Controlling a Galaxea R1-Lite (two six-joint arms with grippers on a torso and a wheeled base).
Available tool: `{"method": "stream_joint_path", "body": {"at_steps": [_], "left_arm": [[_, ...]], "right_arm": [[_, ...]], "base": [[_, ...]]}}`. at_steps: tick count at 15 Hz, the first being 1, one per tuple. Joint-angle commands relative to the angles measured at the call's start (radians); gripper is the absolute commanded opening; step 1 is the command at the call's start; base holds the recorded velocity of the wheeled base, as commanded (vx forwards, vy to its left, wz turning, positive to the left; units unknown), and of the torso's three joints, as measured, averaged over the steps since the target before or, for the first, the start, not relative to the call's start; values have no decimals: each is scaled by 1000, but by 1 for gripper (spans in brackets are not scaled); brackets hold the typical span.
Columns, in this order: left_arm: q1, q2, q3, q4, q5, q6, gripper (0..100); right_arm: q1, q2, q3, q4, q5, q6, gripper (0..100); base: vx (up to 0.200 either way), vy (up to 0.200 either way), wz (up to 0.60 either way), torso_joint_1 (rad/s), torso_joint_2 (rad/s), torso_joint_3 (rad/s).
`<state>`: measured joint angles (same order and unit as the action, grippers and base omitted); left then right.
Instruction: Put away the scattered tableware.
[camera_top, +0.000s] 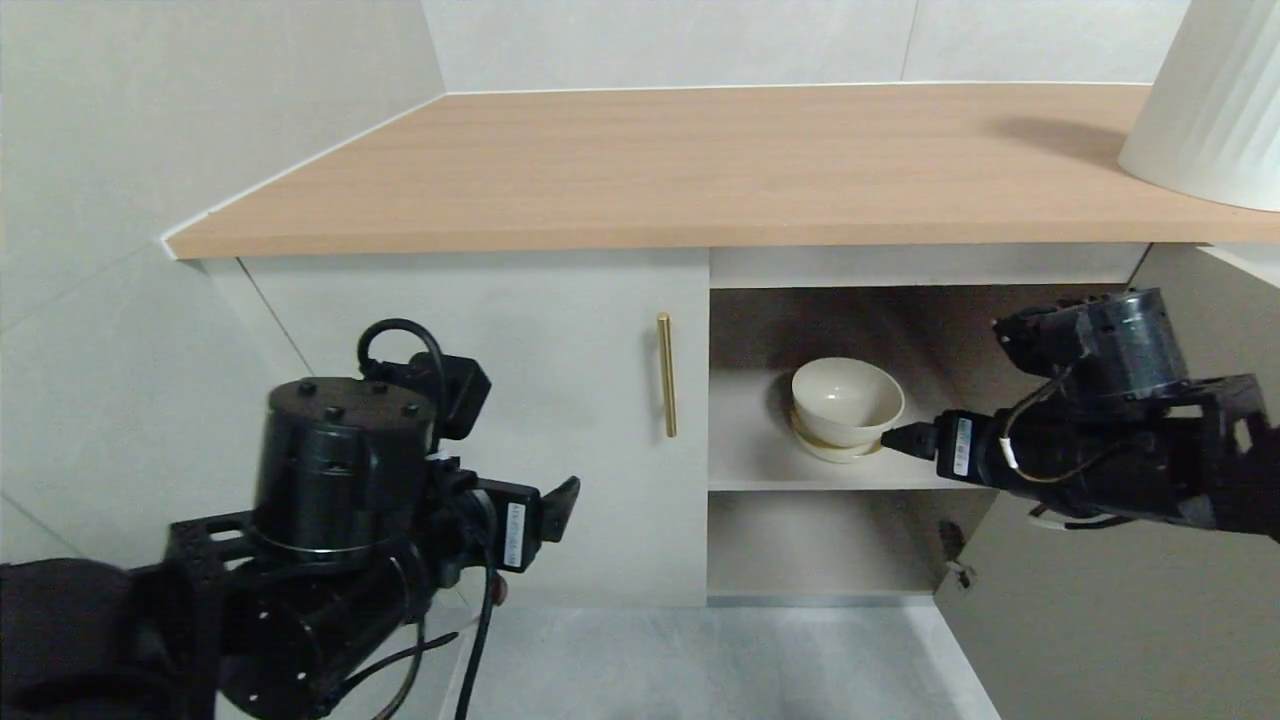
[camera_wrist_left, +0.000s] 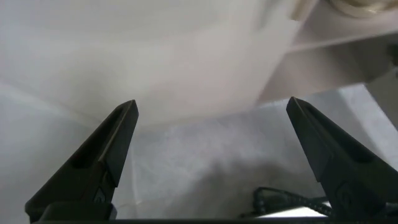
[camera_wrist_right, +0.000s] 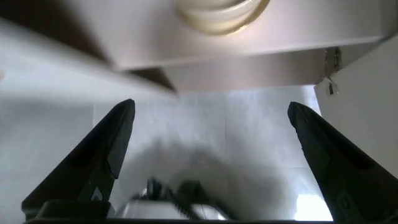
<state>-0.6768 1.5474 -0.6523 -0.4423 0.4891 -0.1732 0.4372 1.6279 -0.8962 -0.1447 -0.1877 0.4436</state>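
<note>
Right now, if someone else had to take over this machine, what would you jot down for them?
Left gripper: open, holding nothing, low in front of the shut left door.
Right gripper: open, holding nothing, at the shelf edge close to the bowl; contact unclear.
Things: the bowl sits on a dish on the upper shelf; the right door is open.
Done: the bowl looks put away.
Left: probably draw the right arm back and shut the right door.

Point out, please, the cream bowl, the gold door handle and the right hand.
cream bowl (camera_top: 842, 393): head view, inner wall.
gold door handle (camera_top: 666, 375): head view, mid-bar.
right hand (camera_wrist_right: 211, 111): right wrist view, between fingertips.
</note>
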Motion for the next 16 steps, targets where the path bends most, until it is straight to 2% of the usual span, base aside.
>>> {"method": "stream_joint_path", "body": {"at_steps": [1,2,3,4,5,8,10,16], "left_arm": [[40,-162,79,5,-21,12,100],[45,-171,88,5,-21,12,100],[82,-204,126,5,-21,12,100],[83,-211,149,4,-21,18,100],[86,-213,151,2,-20,29,100],[102,-228,142,1,-17,34,100],[100,-222,134,-1,-17,46,100],[98,-222,140,1,-15,47,100]], "right_arm": [[23,-186,62,54,16,-8,100],[23,-203,63,68,20,-8,100],[41,-256,79,132,66,-8,100],[64,-266,83,149,80,-10,100],[66,-267,86,151,80,-10,100],[84,-266,103,151,77,-36,100],[95,-267,115,149,73,-39,100],[95,-273,122,151,70,-39,100]], "base": [[0,0,0,0,0,0],[0,0,0,0,0,0],[0,0,0,0,0,0],[0,0,0,0,0,0],[0,0,0,0,0,0],[0,0,0,0,0,0],[-200,0,0,5,5,5],[-200,0,0,2,2,0]]}}
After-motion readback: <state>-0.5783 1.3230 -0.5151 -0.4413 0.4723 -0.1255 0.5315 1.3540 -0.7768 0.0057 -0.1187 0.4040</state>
